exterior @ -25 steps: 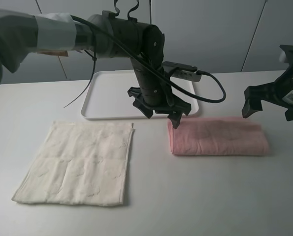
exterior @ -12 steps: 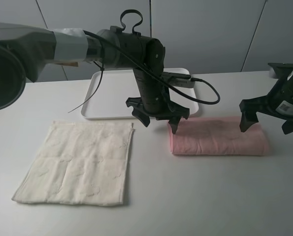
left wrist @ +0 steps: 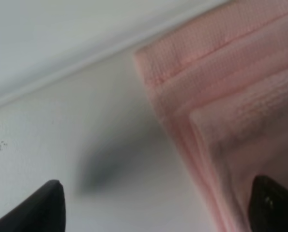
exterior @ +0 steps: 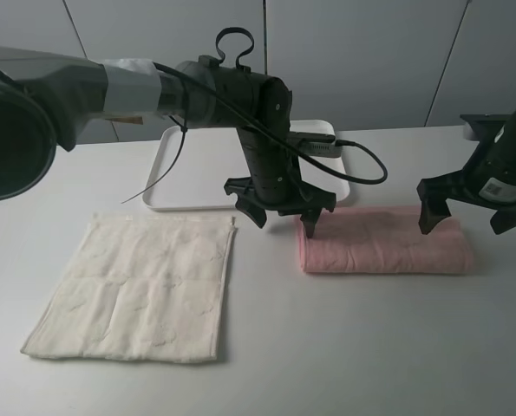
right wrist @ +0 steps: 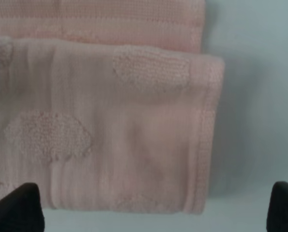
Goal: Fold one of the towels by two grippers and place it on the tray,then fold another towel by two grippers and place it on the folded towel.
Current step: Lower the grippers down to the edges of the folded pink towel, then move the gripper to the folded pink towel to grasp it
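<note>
- Pink towel [exterior: 386, 240]: lies on the worktop [exterior: 370, 347] as a long folded strip, just in front of the tray's [exterior: 188, 173] front right corner. None of it is on the tray.
- Left wrist view shows several stacked layers at the strip's end [left wrist: 231, 96], so I judge the folding at least partly done.
- Left gripper [exterior: 284, 221]: fingers spread wide, holding nothing. It is down at the strip's left end, with one finger [exterior: 310, 227] over the towel edge and the other over bare worktop.
- Right gripper [exterior: 464, 224]: fingers spread wide, holding nothing. It straddles the strip's right end, and the right wrist view shows that end [right wrist: 110, 121] between the two fingertips.
- Can't tell whether any fingertip is touching cloth yet.
- Cream towel [exterior: 140, 290]: flat and unfolded on the worktop, left of the pink one and well apart from both grippers.
- The tray carries no towel.
- Progress estimate: under halfway. The pink towel is folded but not placed.
- Left to do: pinch both ends of the pink strip, possibly fold once more, and set it on the tray. After that, the whole cream towel sequence and stacking it on the pink one.
</note>
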